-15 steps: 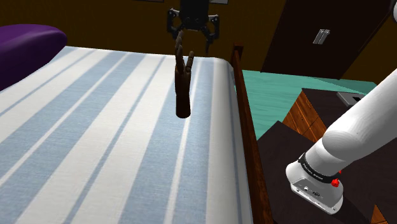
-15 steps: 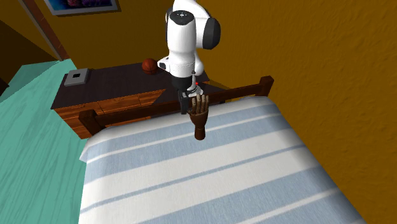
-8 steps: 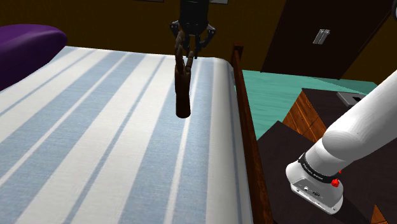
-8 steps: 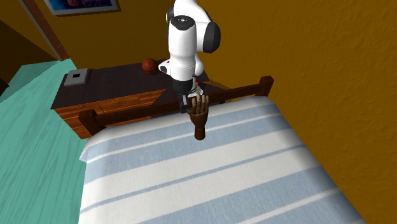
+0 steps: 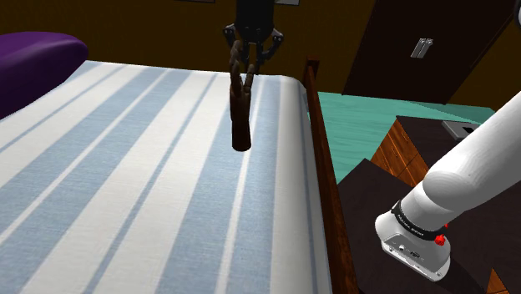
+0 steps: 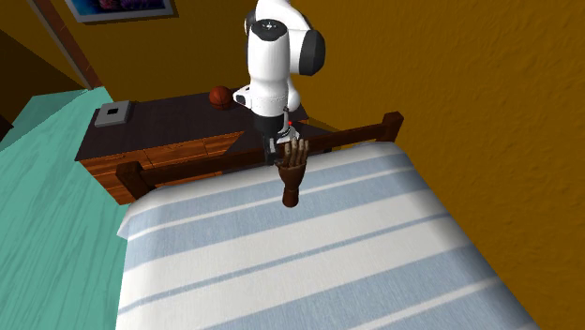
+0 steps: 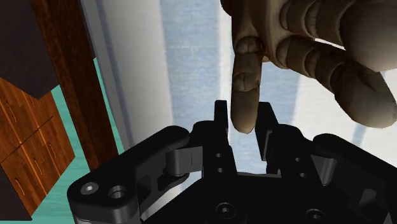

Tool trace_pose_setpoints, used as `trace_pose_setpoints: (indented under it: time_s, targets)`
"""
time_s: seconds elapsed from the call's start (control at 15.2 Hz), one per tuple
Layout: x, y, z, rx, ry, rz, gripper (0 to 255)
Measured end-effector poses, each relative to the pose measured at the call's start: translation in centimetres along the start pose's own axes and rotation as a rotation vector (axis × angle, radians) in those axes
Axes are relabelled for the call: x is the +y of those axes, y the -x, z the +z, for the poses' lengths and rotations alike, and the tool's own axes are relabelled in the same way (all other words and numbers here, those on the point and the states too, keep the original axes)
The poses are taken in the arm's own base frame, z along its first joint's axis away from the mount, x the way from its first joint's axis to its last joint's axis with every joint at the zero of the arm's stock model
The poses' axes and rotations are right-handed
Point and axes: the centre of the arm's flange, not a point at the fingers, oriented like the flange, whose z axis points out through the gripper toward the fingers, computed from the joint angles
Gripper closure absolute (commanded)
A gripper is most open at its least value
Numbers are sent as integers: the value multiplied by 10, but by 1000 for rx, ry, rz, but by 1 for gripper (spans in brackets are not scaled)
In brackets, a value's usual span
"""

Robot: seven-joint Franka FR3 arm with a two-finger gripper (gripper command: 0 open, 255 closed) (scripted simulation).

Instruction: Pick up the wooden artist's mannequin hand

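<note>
The wooden mannequin hand [image 5: 241,113] stands upright over the striped bed [image 5: 125,167], digits up and wrist base down, close to the dark wooden footboard [image 5: 321,150]. Its base is at the level of the blue-and-white cover; whether it touches the cover cannot be told.

The wrist view gives what the two others hide. There the hand [image 7: 318,44] is seen from just above, and one jointed digit [image 7: 245,83] runs down between the two black fingers of the pincer [image 7: 243,124]. They press it from either side, so the pincer is clenched on that single digit. In the shoulder view the pincer [image 5: 250,57] appears as a dark shape directly above the hand, meeting its fingertips, and the grip itself cannot be made out.

The second exterior view looks from the bed across the footboard. There the hand [image 6: 293,173] hangs directly below the pincer [image 6: 284,148], and the white arm [image 6: 274,56] rises straight above both. Behind the footboard that view also shows a dresser [image 6: 159,131] with a dark top and wooden drawer fronts, and a reddish-brown ball [image 6: 219,96] resting on it. The teal floor [image 6: 47,206], an orange wall [image 6: 450,56] and the corner of a framed picture [image 6: 122,7] also show. The shoulder view alone adds a purple pillow [image 5: 33,58] at the bed's far end.
</note>
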Motion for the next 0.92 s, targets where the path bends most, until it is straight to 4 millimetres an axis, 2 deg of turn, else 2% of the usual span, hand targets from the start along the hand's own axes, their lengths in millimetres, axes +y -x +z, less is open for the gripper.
trace_pose_setpoints:
  time_s: [0.92]
  targets:
    - [-3,-5,-70,0,0,0,255]
